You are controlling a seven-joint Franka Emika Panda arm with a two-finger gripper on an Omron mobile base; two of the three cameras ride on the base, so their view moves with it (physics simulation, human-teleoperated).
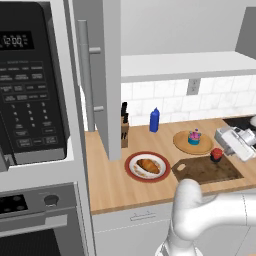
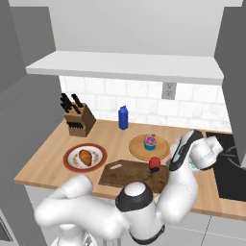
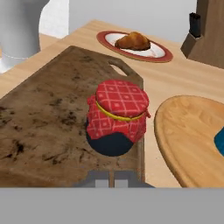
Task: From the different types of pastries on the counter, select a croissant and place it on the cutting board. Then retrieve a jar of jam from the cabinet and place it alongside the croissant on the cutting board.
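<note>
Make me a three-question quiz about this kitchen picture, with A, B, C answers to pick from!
1. Where does the croissant lie?
A. on the red-rimmed plate
B. on the cutting board
C. in the cabinet

2. What colour is the bottle by the wall?
A. green
B. yellow
C. blue

3. How is the jam jar standing?
A. tipped on its side
B. upright on the cutting board
C. upside down on the round wooden plate

Answers:
1. A, the croissant rests on the white plate with a red rim.
2. C, the bottle is blue all over.
3. B, its red checked cover points up and its base sits on the dark board.
</note>
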